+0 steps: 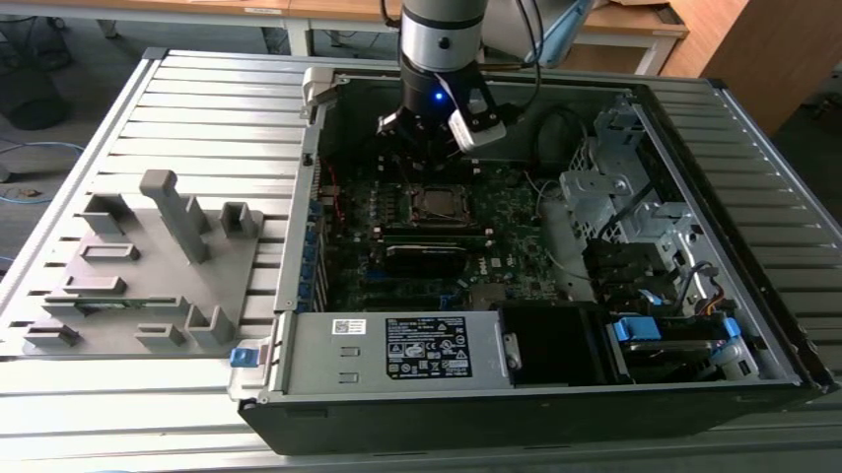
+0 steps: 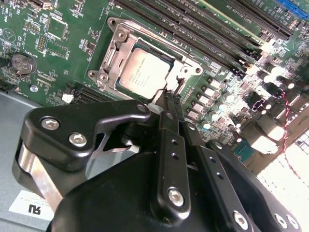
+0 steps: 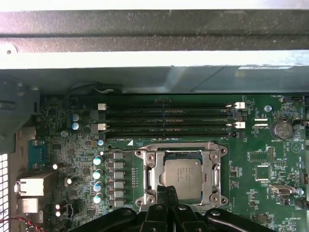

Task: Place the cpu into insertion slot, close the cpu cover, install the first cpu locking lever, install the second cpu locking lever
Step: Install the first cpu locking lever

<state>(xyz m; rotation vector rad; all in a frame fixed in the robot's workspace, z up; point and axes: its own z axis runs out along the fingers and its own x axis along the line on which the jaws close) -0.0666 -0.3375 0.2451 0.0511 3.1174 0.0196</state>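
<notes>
The cpu (image 3: pixel 183 175) is sitting flat in its socket on the green motherboard (image 3: pixel 260 145), just beside the rows of long memory slots (image 3: pixel 164 118). The cpu cover (image 3: pixel 150 176) is lying closed around it, its window framing the chip's metal top. The gripper (image 2: pixel 170 99) is hanging low over the socket inside the open computer case (image 1: pixel 736 325), its jaws standing together, their tips sitting at the cover's edge; whether they are pinching anything there I cannot tell. In the exterior view a grey fixture block (image 1: pixel 132 256) is resting on the slatted surface (image 1: pixel 211 108) beside the case.
</notes>
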